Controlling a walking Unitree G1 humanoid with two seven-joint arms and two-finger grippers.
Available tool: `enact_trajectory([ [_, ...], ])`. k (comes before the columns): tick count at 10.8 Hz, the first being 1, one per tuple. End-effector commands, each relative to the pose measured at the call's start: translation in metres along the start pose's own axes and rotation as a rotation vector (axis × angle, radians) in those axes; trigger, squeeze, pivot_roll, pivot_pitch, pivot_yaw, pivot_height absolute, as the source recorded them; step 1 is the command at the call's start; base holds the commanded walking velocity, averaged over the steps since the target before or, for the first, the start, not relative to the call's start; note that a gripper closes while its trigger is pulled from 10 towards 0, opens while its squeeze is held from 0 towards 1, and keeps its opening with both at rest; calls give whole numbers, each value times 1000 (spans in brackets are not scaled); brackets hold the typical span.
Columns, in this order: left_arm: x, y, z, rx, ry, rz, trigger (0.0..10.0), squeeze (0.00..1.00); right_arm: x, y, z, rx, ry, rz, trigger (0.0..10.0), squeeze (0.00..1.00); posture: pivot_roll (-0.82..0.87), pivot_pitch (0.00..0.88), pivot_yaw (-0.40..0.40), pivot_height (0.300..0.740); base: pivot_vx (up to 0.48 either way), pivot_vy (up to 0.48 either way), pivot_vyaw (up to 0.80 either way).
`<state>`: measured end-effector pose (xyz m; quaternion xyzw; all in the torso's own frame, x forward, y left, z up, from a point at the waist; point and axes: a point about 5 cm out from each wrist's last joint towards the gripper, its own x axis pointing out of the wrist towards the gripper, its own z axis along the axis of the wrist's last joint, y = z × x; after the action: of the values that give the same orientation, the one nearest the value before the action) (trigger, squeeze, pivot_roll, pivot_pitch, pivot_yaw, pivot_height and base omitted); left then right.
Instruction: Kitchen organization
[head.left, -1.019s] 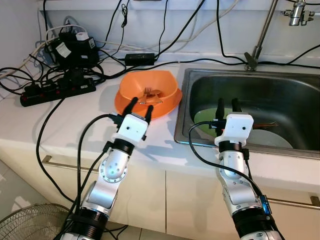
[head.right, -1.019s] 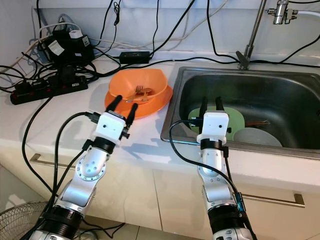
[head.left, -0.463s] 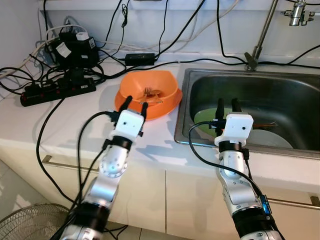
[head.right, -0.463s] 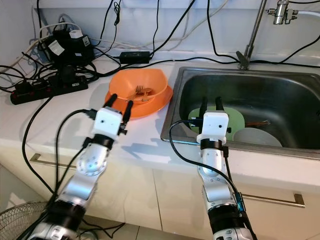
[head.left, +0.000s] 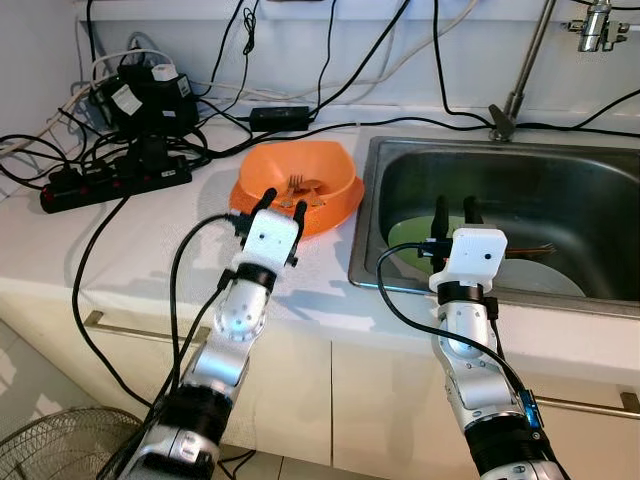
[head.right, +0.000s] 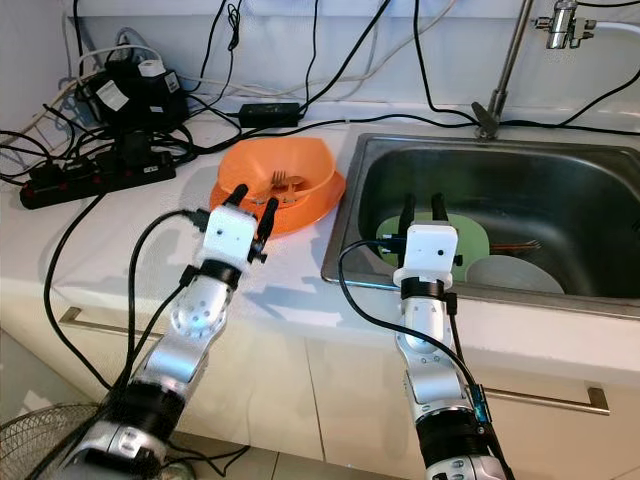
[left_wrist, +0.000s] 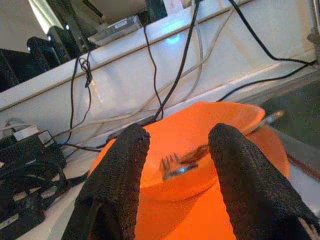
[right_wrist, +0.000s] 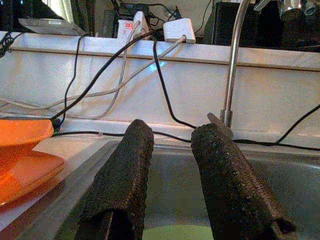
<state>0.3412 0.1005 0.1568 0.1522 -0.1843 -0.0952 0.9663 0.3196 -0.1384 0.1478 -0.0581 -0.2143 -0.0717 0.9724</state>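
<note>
At the counter, I hold my left gripper (head.left: 281, 201) with its jaws released at the near rim of the orange bowl (head.left: 330, 172), which sits on an orange plate (head.left: 340, 207) beside the sink (head.left: 600, 190). A fork (left_wrist: 181, 161) lies in the bowl, dead ahead between the jaws and just beyond the fingertips. My right gripper (head.left: 454, 208) hangs over the sink's front edge, jaws also released and grasping nothing, with a green plate (head.right: 470, 238) and a white dish (head.right: 515, 274) below and beyond its tips. I judge the step in hand to be the reach for the fork; next I must dip the jaws over the rim, straddle the handle and close
</note>
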Motion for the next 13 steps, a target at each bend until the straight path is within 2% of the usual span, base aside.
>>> enact_trajectory([
  [1,4,5,1,-2,-5,27,10000,0,2,0,1,3,-3,0,10000,0,33,0,76,740,0,0,0],
  [4,10,7,0,1,6,41,10000,0,2,0,1,3,-2,2,10000,0,31,0,75,740,0,0,0],
  [7,11,8,-9,11,60,60,10000,0,3,-1,1,-1,-5,3,10000,0,28,0,71,740,0,0,0],
  [13,11,6,-17,-42,111,80,10000,0,4,-1,2,-4,-10,7,10000,0,21,0,65,740,0,0,0],
])
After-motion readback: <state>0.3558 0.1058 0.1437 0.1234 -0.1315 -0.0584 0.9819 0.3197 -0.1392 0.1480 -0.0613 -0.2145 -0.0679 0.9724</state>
